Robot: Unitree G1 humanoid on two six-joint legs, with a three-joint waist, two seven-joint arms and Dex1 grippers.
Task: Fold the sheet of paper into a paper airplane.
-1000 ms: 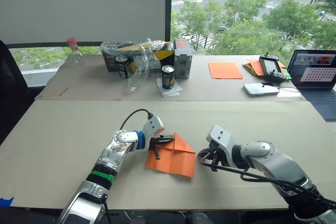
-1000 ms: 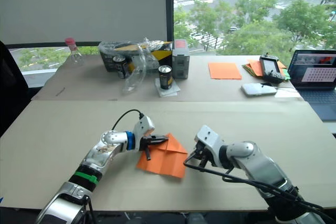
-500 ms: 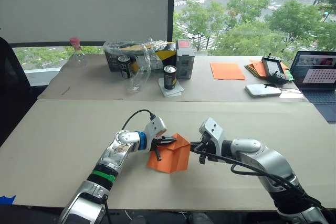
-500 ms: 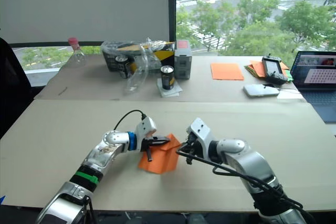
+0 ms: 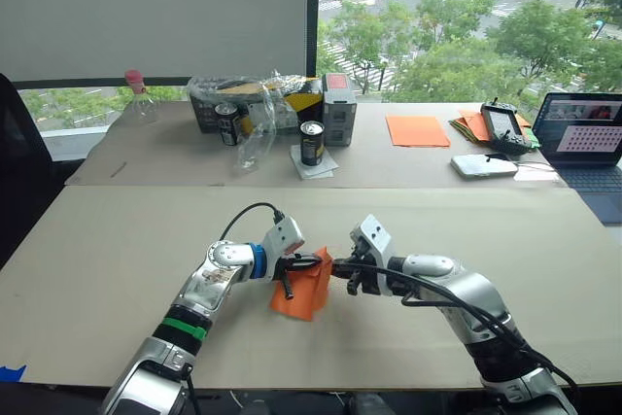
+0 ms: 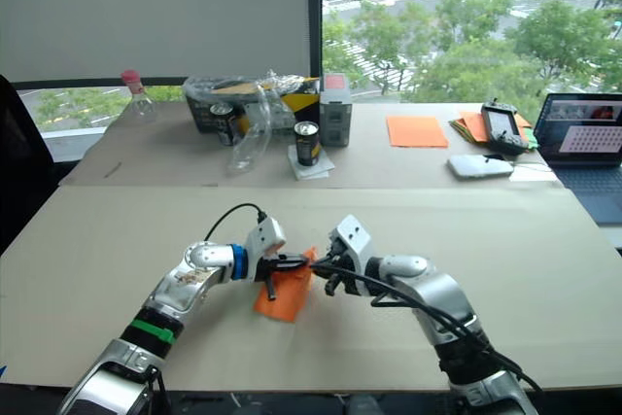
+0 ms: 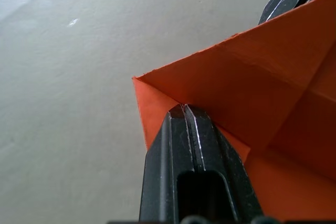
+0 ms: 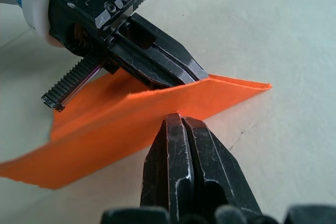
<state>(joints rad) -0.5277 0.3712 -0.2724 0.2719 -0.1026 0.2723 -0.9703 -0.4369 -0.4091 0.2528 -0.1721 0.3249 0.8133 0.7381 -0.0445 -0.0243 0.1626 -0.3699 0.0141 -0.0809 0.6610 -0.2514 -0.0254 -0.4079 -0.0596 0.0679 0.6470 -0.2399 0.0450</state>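
No lettering reads. Both the left gripper (image 5: pixel 313 261) and the right gripper (image 5: pixel 335 264) pinch the thin creased orange sheet of paper (image 5: pixel 305 290), clamped tight, mid-table, its lower part reaching down to the bare beige tabletop (image 5: pixel 117 250).

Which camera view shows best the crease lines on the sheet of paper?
The left wrist view: the sheet of paper is close, its creases plain above the left gripper. The right wrist view gives its folded edge, with the right gripper at it. The eye views show a small orange shape.
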